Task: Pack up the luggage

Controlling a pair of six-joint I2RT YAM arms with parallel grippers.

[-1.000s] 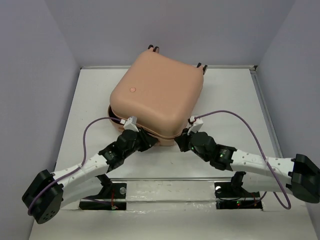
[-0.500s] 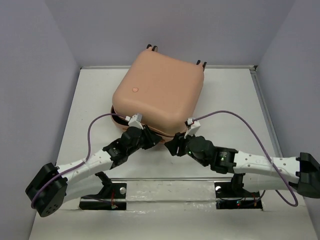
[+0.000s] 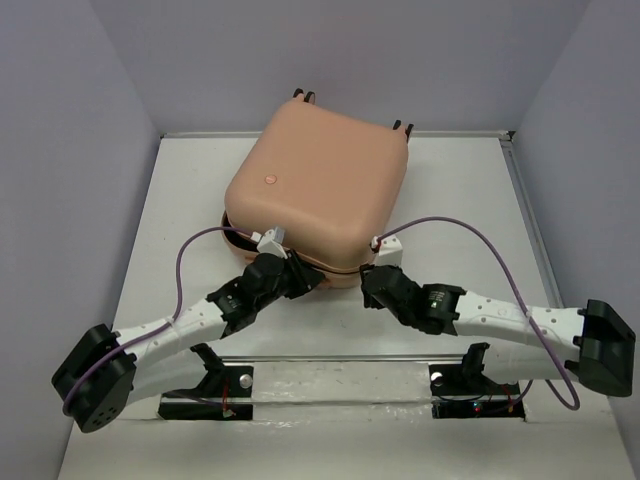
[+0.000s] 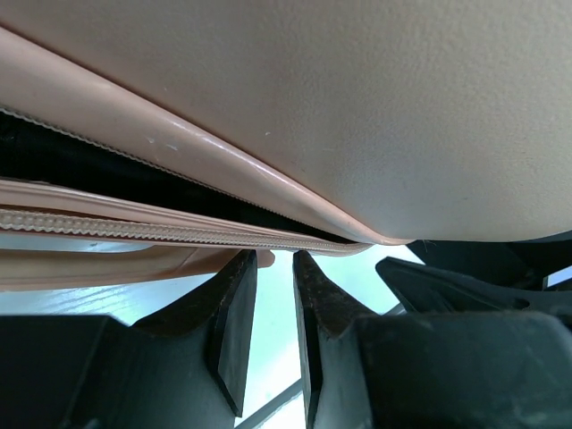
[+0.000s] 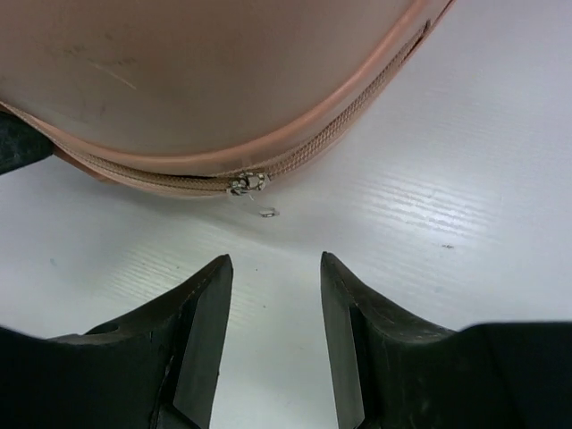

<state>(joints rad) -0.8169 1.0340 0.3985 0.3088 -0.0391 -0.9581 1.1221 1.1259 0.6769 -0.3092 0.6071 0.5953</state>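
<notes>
- The right gripper had been shut against the near edge of the luggage a second before. It had since let go, swung aside and come back in, and its jaws now stood apart with only bare table between them.
- The zipper slider sat just ahead of the right fingertips, untouched, with its pull tab hanging below it. This looked like a lost or abandoned grip on the zip, so closing the case probably still needed a fresh pinch.
- The left gripper had hardly moved. Its fingers kept a narrow gap, tips up against the lower shell's rim, and I could not tell whether they pinched it.
- Just above the left fingers a dark slit ran between lid and lower shell, over a row of zipper teeth. That side seemed unzipped.
- The luggage lay flat just beyond both grippers. It was peach-pink and round-cornered, with a smooth lid and a small round mark.
</notes>
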